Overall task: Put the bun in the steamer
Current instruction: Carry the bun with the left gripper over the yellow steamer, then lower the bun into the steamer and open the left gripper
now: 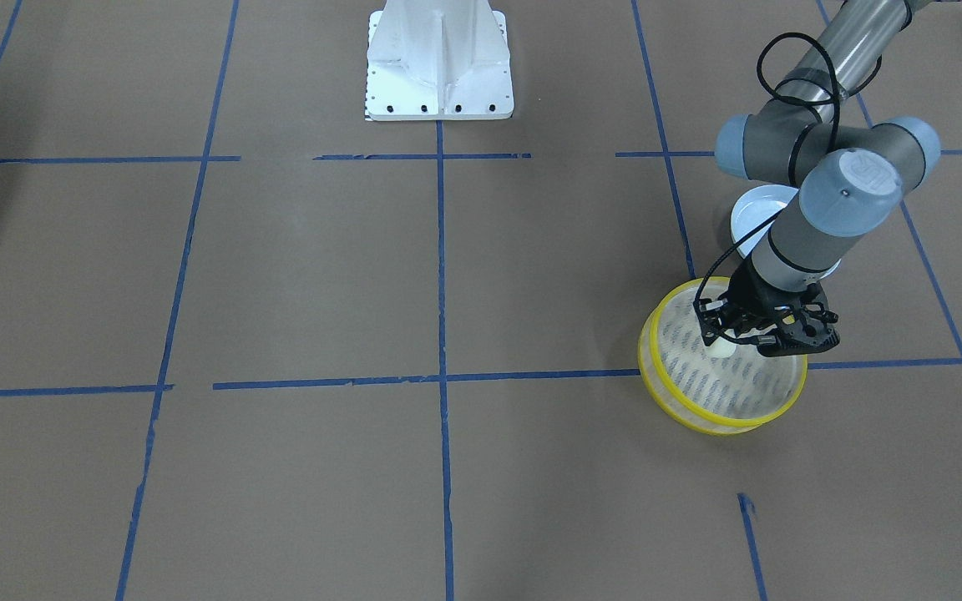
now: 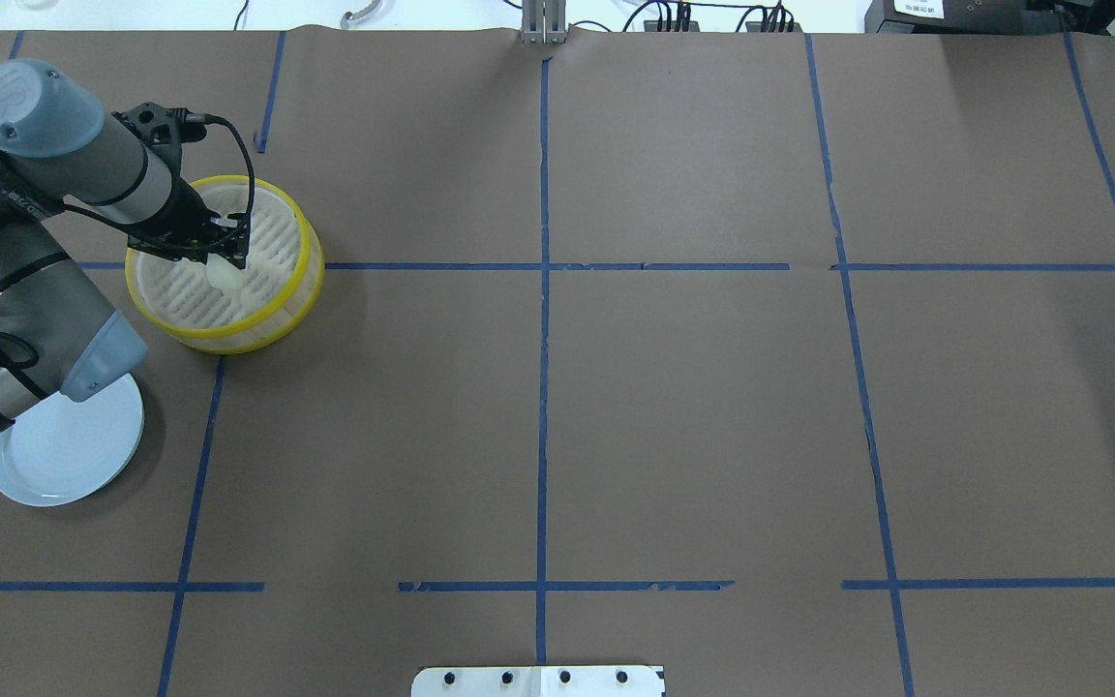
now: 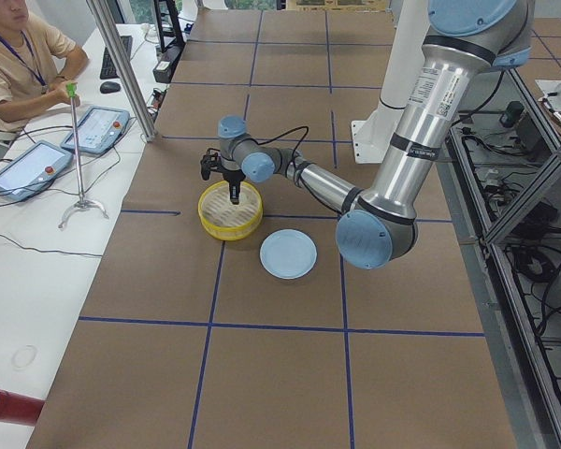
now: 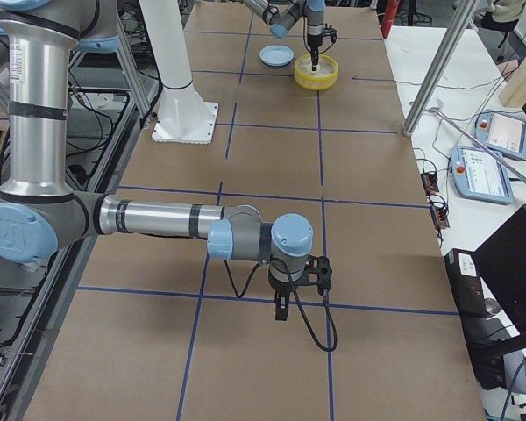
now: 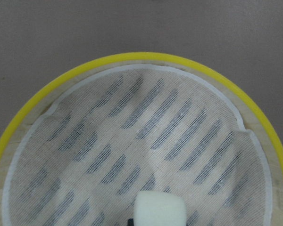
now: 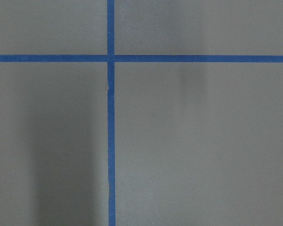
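Your left tool (image 2: 226, 259) is clamped on the bun (image 5: 159, 209), directly over the steamer (image 5: 146, 56) floor; lower straight down.

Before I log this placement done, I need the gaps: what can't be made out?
- Whether the bun rests on the steamer or is held: left wrist view's bottom edge cuts it; left end effector partly covers it overhead.
- Part of the plate: left arm hides it overhead.
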Robot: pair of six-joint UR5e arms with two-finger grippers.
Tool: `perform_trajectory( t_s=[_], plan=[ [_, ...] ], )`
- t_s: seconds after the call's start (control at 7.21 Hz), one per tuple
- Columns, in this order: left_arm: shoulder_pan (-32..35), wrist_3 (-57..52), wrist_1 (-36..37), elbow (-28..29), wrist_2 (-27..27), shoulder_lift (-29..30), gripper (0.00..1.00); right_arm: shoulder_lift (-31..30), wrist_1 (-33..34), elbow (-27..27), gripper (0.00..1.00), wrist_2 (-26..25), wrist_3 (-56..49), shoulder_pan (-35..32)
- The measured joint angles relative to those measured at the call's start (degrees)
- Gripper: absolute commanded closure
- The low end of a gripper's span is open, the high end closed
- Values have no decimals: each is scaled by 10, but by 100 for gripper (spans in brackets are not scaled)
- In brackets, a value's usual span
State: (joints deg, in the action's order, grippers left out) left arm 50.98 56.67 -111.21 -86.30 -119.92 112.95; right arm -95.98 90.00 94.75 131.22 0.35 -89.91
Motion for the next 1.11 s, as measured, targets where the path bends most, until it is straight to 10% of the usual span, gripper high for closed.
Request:
perform_trajectory(
  t_s=[1.11],
  plan=[
    [-1,4,-12,7,29,-6,56,0,0,0,0,0,0,0]
  ],
)
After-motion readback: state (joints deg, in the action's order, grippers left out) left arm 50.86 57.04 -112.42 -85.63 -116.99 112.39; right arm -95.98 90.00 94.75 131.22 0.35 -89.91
